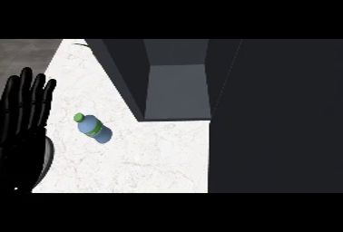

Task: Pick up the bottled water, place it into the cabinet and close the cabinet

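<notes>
Head view of a white marbled counter (147, 158). The bottled water (92, 128), blue with a green cap and green band, stands on the counter left of centre, touched by nothing. To its right and farther back stands the dark cabinet (174, 86), its interior exposed, its open door (275, 118) filling the right side. The left hand (23, 113) rests at the left edge, fingers straight and released, grasping nothing, near the bottle but apart from it.

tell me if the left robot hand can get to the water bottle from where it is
Probably yes. The left robot hand rests open at the view's left edge, and only bare counter lies between it and the water bottle.
</notes>
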